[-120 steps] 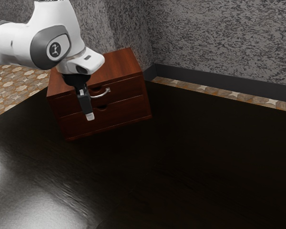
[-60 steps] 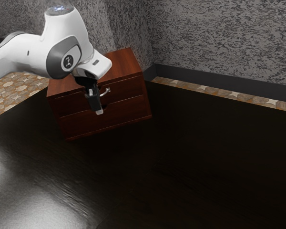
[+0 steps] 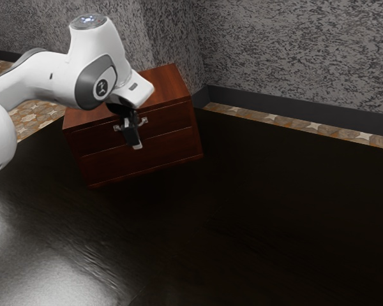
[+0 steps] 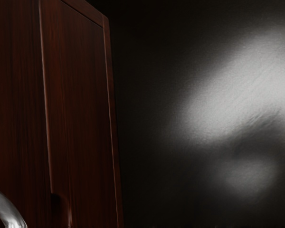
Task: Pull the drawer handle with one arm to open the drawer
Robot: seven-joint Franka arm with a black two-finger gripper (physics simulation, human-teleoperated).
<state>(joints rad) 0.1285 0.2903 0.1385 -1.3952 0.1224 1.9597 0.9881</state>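
1 gripper (image 3: pixel 135 141), opening unreadable, now nearer the top drawer's handle (image 3: pixel 120 127) than 1 second ago

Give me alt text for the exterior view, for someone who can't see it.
A white robot arm holds its black gripper at the handle of the top drawer of a small red-brown cabinet. Both drawers look shut. The cabinet stands on a dark glossy table by a speckled grey wall.

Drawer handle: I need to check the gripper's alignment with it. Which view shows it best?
The exterior view: the drawer handle sits on the upper drawer, with the gripper partly covering it. The wrist view catches one curved silvery end of it.
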